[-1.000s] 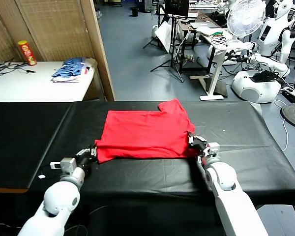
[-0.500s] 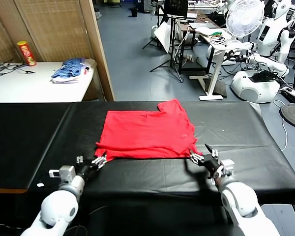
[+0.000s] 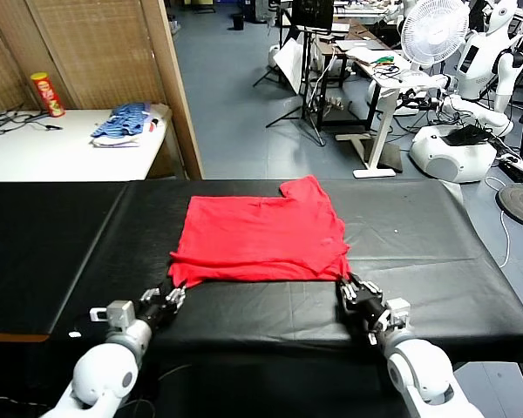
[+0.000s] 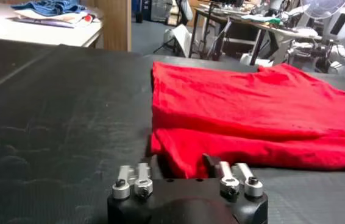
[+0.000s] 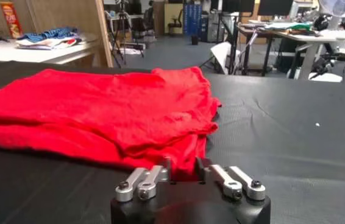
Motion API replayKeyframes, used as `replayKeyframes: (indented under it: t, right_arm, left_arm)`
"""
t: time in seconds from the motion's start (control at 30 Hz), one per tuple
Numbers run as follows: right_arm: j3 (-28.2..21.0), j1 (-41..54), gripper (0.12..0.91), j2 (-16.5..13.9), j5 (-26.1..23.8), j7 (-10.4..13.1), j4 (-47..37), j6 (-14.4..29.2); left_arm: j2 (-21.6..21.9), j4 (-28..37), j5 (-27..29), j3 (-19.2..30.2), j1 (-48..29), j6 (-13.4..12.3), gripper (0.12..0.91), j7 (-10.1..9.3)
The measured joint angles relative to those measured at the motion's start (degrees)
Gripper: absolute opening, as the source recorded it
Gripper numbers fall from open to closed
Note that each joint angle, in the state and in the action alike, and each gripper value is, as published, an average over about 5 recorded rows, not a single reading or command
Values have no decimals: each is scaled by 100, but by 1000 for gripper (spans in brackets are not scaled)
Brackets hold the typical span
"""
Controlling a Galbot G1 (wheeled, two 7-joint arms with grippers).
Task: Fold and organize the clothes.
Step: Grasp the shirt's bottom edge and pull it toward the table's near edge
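Closing on the near-left corner of the red T-shirt (image 3: 260,237), the left gripper (image 3: 173,293) is not yet clamped on cloth. Limp, light cotton like this should sag and drag, so corners are the sensible hold. Partly folded, it lies mid-table (image 3: 436,235), toward the front edge. At the near-right corner, the right gripper (image 3: 353,287) is already closed on fabric.

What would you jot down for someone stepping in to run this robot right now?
Left gripper: closing on the near left corner of the red T-shirt.
Right gripper: shut on the near right corner.
The shirt lies flat on the black table, partly folded, one sleeve poking out at the far edge.
Done: near right corner gripped.
Left: probably pull the shirt toward the near edge of the table, then tidy the fold.
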Motion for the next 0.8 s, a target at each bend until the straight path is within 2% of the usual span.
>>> replayKeyframes:
  t: [0.1,0.23,0.43,0.63,0.7,0.8]
  right_arm:
    - [54,-111,125,-64,129,133,210,-239]
    - [137,-343,125,-138,185,210,530,-440]
    - [278,-892,125,-152,161,250,957,-550]
    - [376,-1323,130,-176,152,113,1184,-562]
    - [398,-1420,173,-209,150,47,1247,-588]
    - [444,-1531,316,-265,163,8,1346,-636]
  left_arm:
    - [86,-86,296,1,65,6,127,-3]
    - [313,-255,656,-10,205,59,125,6]
    - [780,-667,590,-145,600,232,125,17]
    - [1073,-1117,583,-313,1138,352,125,13]
    - [1096,-1231,585,-368,1301,394,125,-2]
    - [1078,-1391,538,-442,1507,517,125,-71]
